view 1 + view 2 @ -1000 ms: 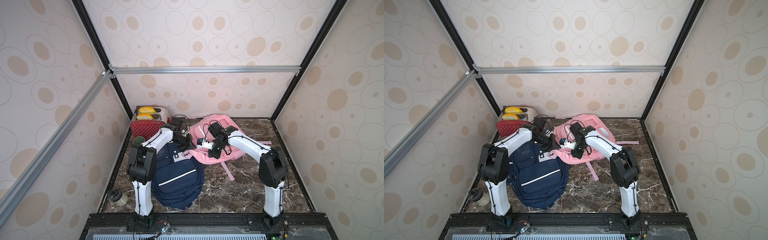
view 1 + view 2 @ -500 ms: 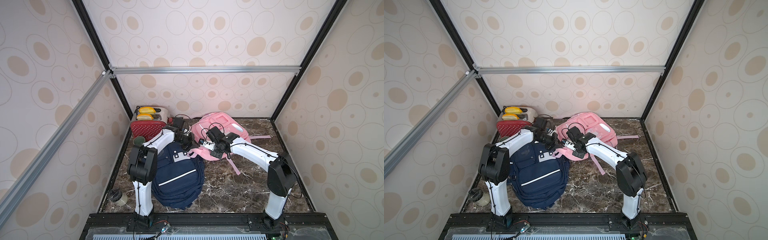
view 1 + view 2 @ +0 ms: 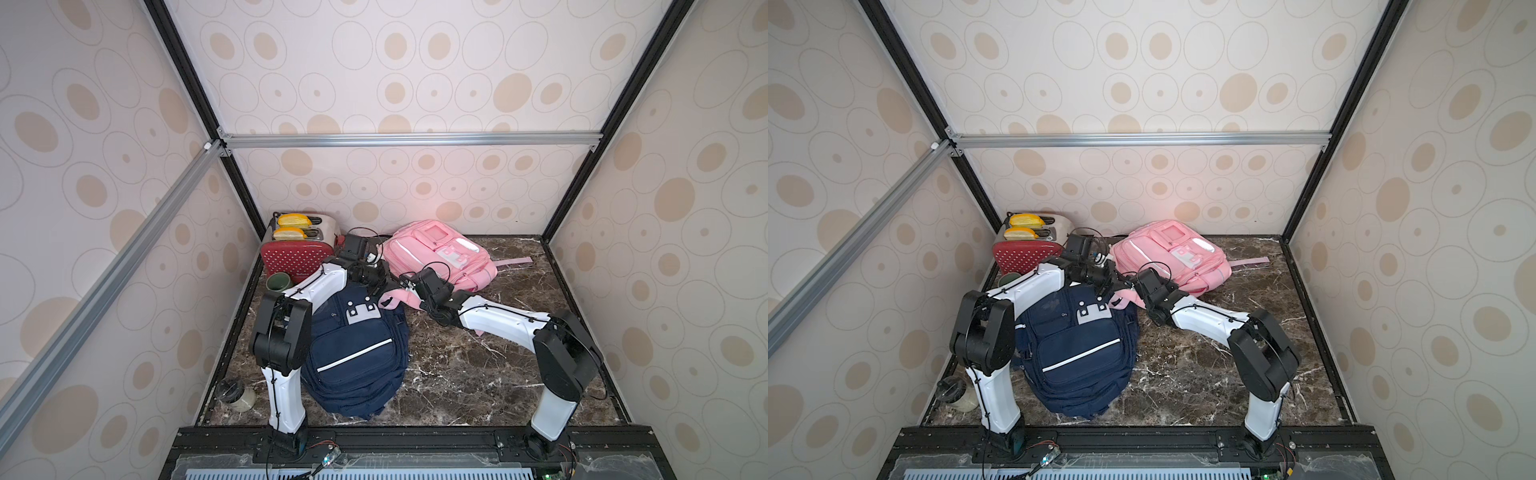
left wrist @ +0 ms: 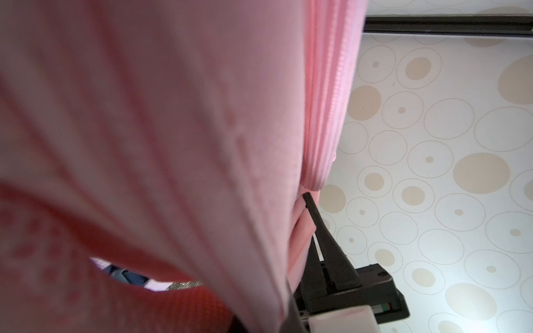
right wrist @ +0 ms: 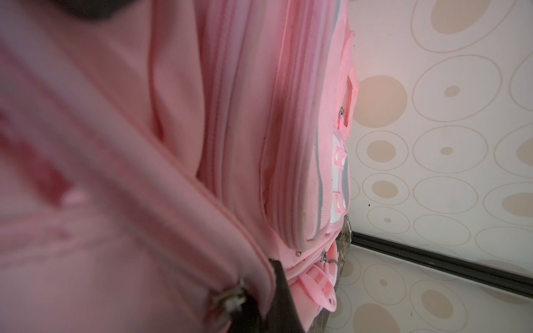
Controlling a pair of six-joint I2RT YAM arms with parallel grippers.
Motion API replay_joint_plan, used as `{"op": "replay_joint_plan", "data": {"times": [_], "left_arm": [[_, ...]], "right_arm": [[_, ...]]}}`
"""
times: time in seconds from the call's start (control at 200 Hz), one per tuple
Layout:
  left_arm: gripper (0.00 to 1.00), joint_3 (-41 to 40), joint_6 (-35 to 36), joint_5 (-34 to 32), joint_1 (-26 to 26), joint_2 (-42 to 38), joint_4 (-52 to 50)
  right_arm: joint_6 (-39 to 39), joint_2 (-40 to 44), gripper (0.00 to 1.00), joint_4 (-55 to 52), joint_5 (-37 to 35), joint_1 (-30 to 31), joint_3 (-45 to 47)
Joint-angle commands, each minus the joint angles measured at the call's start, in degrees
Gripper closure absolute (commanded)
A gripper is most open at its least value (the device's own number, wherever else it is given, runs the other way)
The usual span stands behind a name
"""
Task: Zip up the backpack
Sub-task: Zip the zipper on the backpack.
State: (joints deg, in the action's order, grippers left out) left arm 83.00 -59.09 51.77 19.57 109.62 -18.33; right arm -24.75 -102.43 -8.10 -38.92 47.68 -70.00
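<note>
The pink backpack (image 3: 440, 253) (image 3: 1175, 259) lies at the back of the marble floor, its near edge drawn out toward the navy backpack. My left gripper (image 3: 380, 286) (image 4: 300, 207) is shut on a fold of the pink fabric beside the zip track. Close to its right, my right gripper (image 3: 405, 286) (image 5: 253, 299) is shut at the metal zip pull (image 5: 230, 298) on that same edge. The pink cloth hides most of both grippers in the wrist views.
A navy backpack (image 3: 353, 353) lies under my left arm at the front left. A red toaster (image 3: 297, 253) holding yellow slices and a green cup (image 3: 277, 282) stand at the back left. A small jar (image 3: 235, 392) sits by the left wall. A pink strap (image 3: 513, 262) trails right.
My right arm has risen a little and its gripper has moved farther back, drawing the pink edge along. The pink backpack's body has shifted toward the back wall.
</note>
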Motion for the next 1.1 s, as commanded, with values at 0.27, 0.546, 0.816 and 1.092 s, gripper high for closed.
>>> {"op": "replay_joint_plan", "data": {"times": [0.27,0.546,0.816,1.092], "left_arm": [[1.0,-2.04,-8.42,5.73,1.7,-4.76,8.29],[1.0,-1.47,-8.26,5.72,1.71,-4.24,8.32],[1.0,-1.3,-8.04,5.51,1.85,-4.17,8.05],[1.0,-0.88,-6.15,5.98,2.0,-4.19,5.66]], "right_arm": [[15.44,1.81,0.52,-7.29,6.97,-4.07,-5.09],[18.54,14.25,0.27,-23.83,20.02,-4.79,-6.62],[23.39,17.9,0.37,-37.78,42.0,-7.72,-7.27],[21.53,15.68,0.57,-33.76,61.8,-14.12,-3.88]]}}
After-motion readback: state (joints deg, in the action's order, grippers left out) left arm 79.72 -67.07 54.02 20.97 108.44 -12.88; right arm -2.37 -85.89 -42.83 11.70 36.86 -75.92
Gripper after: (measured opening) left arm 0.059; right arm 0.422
